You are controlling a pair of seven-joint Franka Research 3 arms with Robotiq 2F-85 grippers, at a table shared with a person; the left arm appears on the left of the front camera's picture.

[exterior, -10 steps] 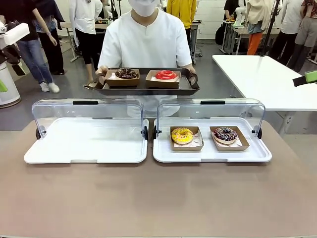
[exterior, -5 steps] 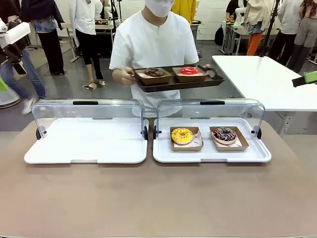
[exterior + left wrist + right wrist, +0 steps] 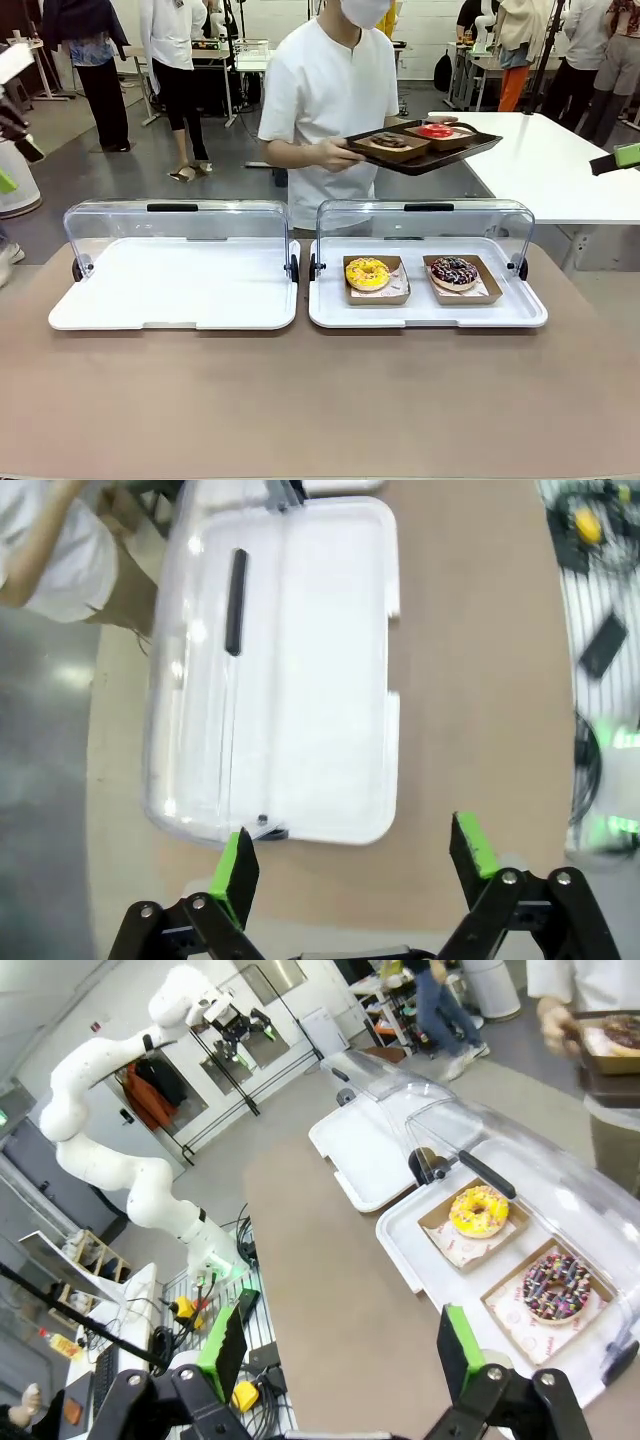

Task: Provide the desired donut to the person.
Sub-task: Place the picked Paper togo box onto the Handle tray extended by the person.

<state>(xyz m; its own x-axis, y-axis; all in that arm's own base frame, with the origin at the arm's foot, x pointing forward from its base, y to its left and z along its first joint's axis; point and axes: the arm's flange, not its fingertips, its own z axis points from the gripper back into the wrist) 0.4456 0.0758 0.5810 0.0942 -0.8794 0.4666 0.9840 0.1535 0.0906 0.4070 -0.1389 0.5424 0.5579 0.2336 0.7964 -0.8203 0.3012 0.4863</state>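
Across the table we see the person (image 3: 335, 90) in a white T-shirt standing at the far side, turned toward our right and holding a dark tray (image 3: 424, 150) out over the corner of the neighbouring white table (image 3: 560, 160). On it sit two cardboard boats, one with a chocolate donut (image 3: 388, 141), one with a red-glazed donut (image 3: 435, 130). On our brown table (image 3: 320, 400) lie two white display trays with clear lids raised. The left display tray (image 3: 175, 285) is bare. The right display tray (image 3: 428, 312) holds a yellow donut (image 3: 367, 272) and, beside it, a dark donut (image 3: 454, 270) with what look like coloured sprinkles.
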